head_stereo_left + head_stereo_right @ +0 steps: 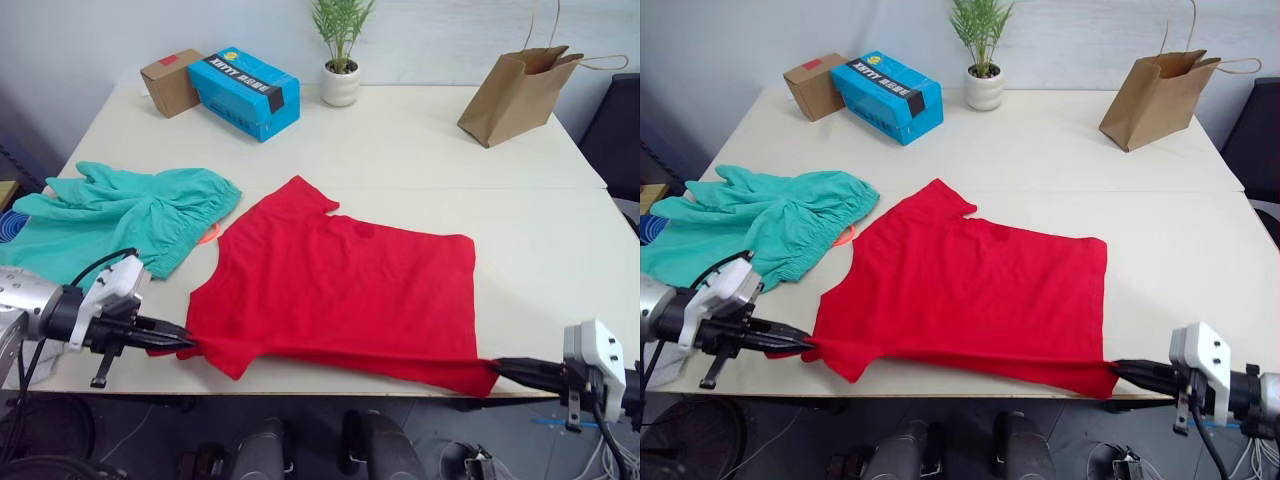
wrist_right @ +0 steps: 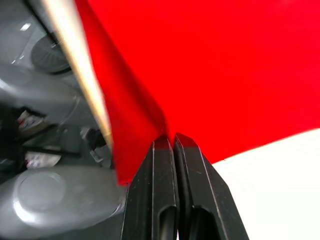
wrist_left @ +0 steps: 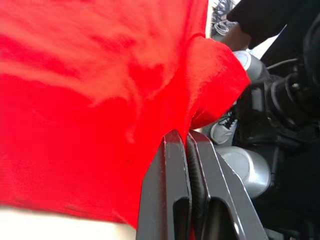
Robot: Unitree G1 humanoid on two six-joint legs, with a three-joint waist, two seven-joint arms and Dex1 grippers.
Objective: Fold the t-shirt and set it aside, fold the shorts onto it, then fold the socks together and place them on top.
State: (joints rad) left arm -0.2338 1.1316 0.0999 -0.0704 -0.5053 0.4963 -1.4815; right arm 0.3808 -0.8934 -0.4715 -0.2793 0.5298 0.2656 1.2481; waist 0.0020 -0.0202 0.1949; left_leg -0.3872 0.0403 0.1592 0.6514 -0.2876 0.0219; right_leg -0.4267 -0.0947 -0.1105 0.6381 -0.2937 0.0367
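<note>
Red t-shirt (image 1: pixel 340 290) spread flat on pale surface (image 1: pixel 420 150), near edge pinched at both corners: left gripper (image 1: pixel 185 343) jaws clenched on one, right gripper (image 1: pixel 500 366) jaws clenched on other. Teal shorts (image 1: pixel 120 215) heaped just beside, leftward.

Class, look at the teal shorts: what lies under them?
Under the shorts an orange bit peeks out at the waistband, with bare table around. Whatever else they cover is hidden.
</note>
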